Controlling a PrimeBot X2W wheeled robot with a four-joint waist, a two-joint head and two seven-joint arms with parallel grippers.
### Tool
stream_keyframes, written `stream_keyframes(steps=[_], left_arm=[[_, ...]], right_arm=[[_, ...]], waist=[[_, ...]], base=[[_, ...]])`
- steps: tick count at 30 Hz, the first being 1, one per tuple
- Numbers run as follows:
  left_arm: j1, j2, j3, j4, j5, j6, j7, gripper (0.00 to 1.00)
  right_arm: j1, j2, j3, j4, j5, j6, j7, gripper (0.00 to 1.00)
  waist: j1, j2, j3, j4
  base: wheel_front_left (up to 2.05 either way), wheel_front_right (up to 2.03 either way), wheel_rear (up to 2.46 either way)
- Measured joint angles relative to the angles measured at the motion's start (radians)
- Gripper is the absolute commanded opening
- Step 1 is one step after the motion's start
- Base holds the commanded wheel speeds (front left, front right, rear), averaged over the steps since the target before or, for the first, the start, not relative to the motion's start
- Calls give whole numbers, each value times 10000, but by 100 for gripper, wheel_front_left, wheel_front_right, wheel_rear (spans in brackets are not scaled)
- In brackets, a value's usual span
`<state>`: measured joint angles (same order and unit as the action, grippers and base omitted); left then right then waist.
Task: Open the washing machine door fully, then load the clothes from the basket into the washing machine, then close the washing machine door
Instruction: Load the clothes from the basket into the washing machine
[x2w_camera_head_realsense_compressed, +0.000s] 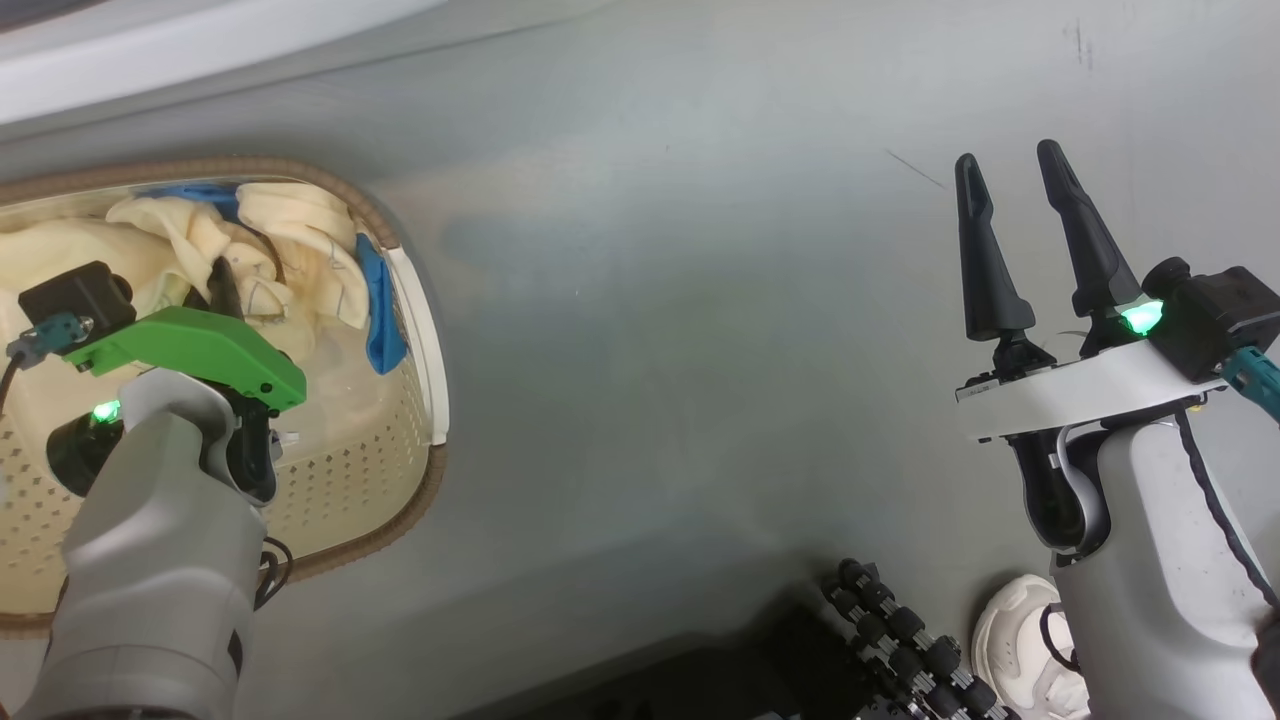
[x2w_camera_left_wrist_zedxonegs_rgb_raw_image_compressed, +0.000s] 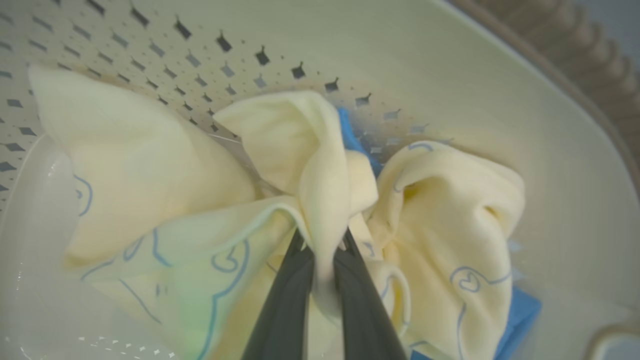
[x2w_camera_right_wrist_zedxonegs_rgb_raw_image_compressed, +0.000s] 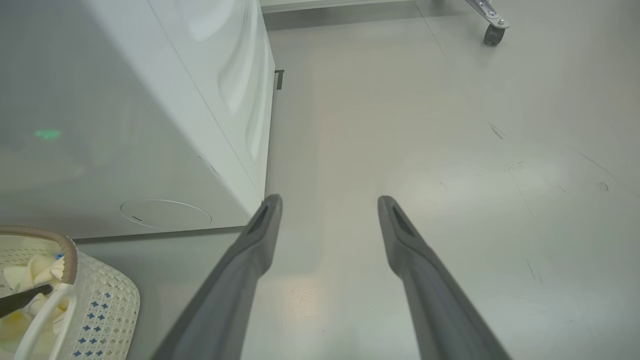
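Observation:
The cream basket (x2w_camera_head_realsense_compressed: 432, 330) stands on the floor at the left, holding the pale yellow clothes (x2w_camera_head_realsense_compressed: 300, 240) with blue trim. My left gripper (x2w_camera_head_realsense_compressed: 225, 278) reaches down into it. In the left wrist view, the left gripper (x2w_camera_left_wrist_zedxonegs_rgb_raw_image_compressed: 322, 239) is shut on a bunched fold of the clothes (x2w_camera_left_wrist_zedxonegs_rgb_raw_image_compressed: 450, 210) against the perforated basket wall (x2w_camera_left_wrist_zedxonegs_rgb_raw_image_compressed: 450, 75). My right gripper (x2w_camera_head_realsense_compressed: 1007, 156) is open with nothing between its fingers, above bare floor at the right. The white washing machine (x2w_camera_right_wrist_zedxonegs_rgb_raw_image_compressed: 150, 100) stands beyond the basket (x2w_camera_right_wrist_zedxonegs_rgb_raw_image_compressed: 100, 305), and the right gripper (x2w_camera_right_wrist_zedxonegs_rgb_raw_image_compressed: 330, 200) is beside it. The washing machine door is out of view.
Grey floor stretches between the basket and my right arm. A white shoe (x2w_camera_head_realsense_compressed: 1020, 640) and my base's black roller wheel (x2w_camera_head_realsense_compressed: 900, 640) lie at the bottom right. A frame on a caster wheel (x2w_camera_right_wrist_zedxonegs_rgb_raw_image_compressed: 492, 34) stands far across the floor.

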<state>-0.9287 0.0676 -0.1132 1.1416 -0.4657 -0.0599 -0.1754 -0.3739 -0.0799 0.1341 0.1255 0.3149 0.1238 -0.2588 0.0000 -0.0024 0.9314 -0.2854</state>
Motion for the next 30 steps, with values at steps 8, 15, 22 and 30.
stream_keyframes(steps=[8, 15, 22, 30], left_arm=[[500, -82, -117, 2, 4, -157, -642, 0], [1406, -178, -207, -426, 117, -251, -763, 0], [1981, -224, -111, -1975, 422, -255, -759, 0], [3235, -251, 82, -3346, 865, -153, -757, 0]], right_arm=[[0, 25, -63, 186, 0, 0, 0, 100], [88, 38, -272, 422, 0, 0, 0, 100], [488, 38, -441, 571, 0, 0, 0, 100], [938, -10, -575, 717, 0, 0, 0, 100]], waist=[[0, 0, -592, 201], [0, 0, -1519, 444], [0, 0, -2454, 735], [0, 0, -3570, 1112]], base=[[0, 0, 0], [0, 0, 0], [0, 0, 0], [0, 0, 0]])
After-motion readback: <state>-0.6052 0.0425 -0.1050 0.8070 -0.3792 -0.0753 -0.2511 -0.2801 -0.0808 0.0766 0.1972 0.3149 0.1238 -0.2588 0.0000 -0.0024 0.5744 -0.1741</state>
